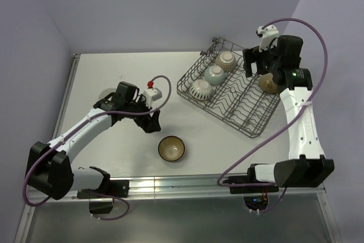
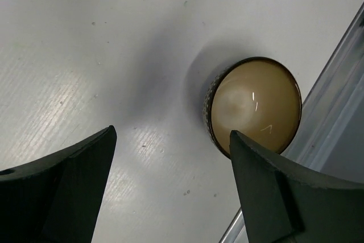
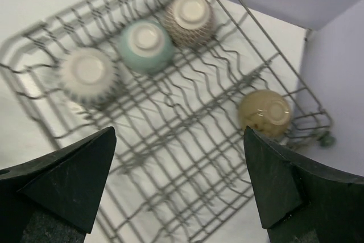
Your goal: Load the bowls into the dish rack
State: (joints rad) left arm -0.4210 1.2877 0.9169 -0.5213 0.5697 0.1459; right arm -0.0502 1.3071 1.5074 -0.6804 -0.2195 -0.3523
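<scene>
A brown bowl (image 1: 171,148) with a tan inside stands upright on the table, seen also in the left wrist view as the bowl (image 2: 256,103) ahead of my right finger. My left gripper (image 1: 152,121) (image 2: 172,135) hovers open just left of it, holding nothing. The dish rack (image 1: 244,106) (image 3: 199,106) carries a cream bowl (image 1: 201,89) (image 3: 88,72), a teal bowl (image 1: 215,74) (image 3: 147,44) and a lattice bowl (image 1: 226,60) (image 3: 189,18) in a row, all upside down, plus a tan bowl (image 1: 267,83) (image 3: 265,112) at its right end. My right gripper (image 1: 253,64) (image 3: 179,132) hangs open and empty above the rack.
A metal rail (image 1: 187,183) (image 2: 335,83) runs along the table's near edge, close to the brown bowl. Walls stand close behind and to the right of the rack. White tabletop (image 1: 114,72) lies to the left of the rack.
</scene>
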